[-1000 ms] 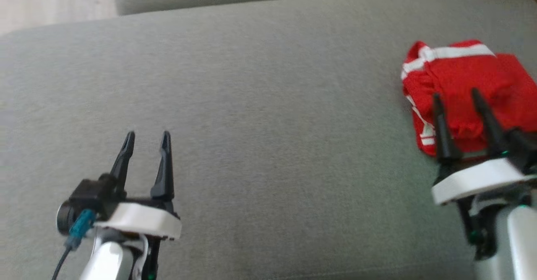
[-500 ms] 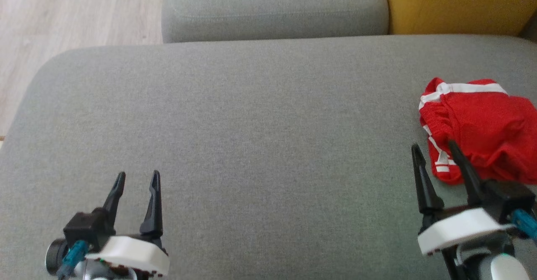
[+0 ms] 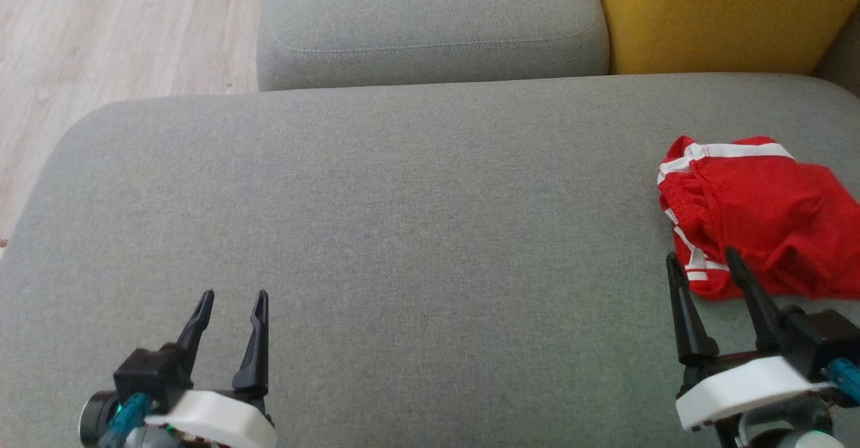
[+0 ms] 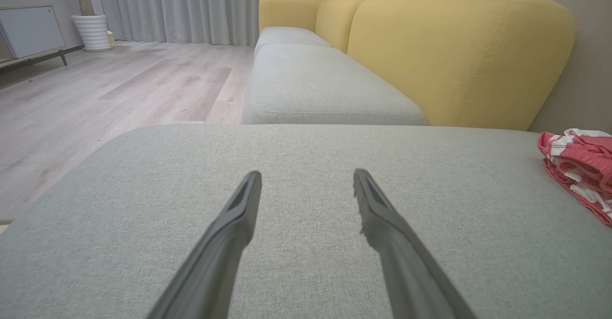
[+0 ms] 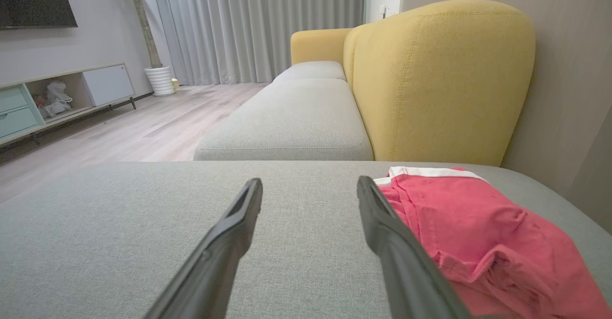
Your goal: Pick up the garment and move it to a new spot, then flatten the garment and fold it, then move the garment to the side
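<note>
The garment (image 3: 759, 216) is red with white stripes and lies folded at the right edge of the grey cushion (image 3: 403, 233). It also shows at the far right in the left wrist view, garment (image 4: 581, 166), and right of my fingers in the right wrist view, garment (image 5: 478, 233). My right gripper (image 3: 702, 260) is open just in front of the garment's near left corner, nothing between its fingers. My left gripper (image 3: 232, 297) is open above bare cushion at the lower left, far from the garment.
A second grey seat cushion (image 3: 430, 25) lies beyond the first, with a yellow backrest (image 3: 719, 18) at the far right. Wooden floor (image 3: 101, 38) runs along the left. A low cabinet (image 5: 57, 99) and a white planter (image 5: 160, 80) stand across the room.
The head camera has tilted, so the whole picture has shifted down. My right gripper has drawn back from over the garment to its near left corner. Both grippers stayed open.
</note>
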Robot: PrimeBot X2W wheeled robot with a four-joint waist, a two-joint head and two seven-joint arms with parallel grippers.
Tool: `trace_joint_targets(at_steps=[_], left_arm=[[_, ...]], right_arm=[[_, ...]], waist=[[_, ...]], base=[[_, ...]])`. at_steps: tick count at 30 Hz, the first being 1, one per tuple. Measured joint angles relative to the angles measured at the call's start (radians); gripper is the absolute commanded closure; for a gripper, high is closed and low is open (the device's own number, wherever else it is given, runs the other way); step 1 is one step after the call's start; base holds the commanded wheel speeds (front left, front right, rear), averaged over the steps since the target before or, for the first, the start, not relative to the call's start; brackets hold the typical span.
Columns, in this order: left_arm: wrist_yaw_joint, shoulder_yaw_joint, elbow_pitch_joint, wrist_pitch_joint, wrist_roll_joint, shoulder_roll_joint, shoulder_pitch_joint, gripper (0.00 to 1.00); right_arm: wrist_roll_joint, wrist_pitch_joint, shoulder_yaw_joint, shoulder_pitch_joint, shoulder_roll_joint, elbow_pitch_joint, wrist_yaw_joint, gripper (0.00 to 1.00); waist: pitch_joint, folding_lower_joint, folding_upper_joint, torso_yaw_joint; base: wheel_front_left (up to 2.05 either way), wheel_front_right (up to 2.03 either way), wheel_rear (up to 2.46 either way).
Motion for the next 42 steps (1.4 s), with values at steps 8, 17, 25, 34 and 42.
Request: trace_joint_targets(at_steps=[8, 17, 25, 34, 42], left_arm=[[0.009, 0.000, 0.000, 0.008, 0.000, 0.002, 0.000, 0.00], [0.017, 0.000, 0.000, 0.007, 0.000, 0.002, 0.000, 0.00], [0.020, -0.001, 0.000, -0.001, -0.011, 0.002, 0.000, 0.00], [0.026, -0.010, 0.057, 0.000, -0.022, -0.018, 0.020, 1.00], [0.013, 0.000, 0.067, 0.016, -0.105, -0.027, 0.032, 1.00]], right_arm=[[0.010, 0.001, -0.001, 0.006, 0.000, 0.002, 0.000, 0.00], [0.015, 0.001, -0.001, 0.006, 0.000, 0.003, 0.000, 0.00], [0.021, 0.001, -0.001, 0.006, 0.000, 0.002, 0.000, 0.00], [0.024, 0.003, 0.002, 0.017, 0.001, 0.064, 0.000, 1.00], [0.125, 0.003, 0.003, 0.026, 0.000, 0.087, 0.000, 1.00]], waist=[[0.001, 0.0000, 0.0000, -0.008], [0.007, 0.0000, 0.0000, -0.009], [0.010, 0.0000, 0.0000, 0.000], [0.012, 0.0000, 0.0000, 0.003], [0.014, 0.0000, 0.0000, 0.001]], base=[[0.00, 0.00, 0.00], [0.00, 0.00, 0.00], [0.00, 0.00, 0.00], [0.00, 0.00, 0.00], [0.00, 0.00, 0.00]])
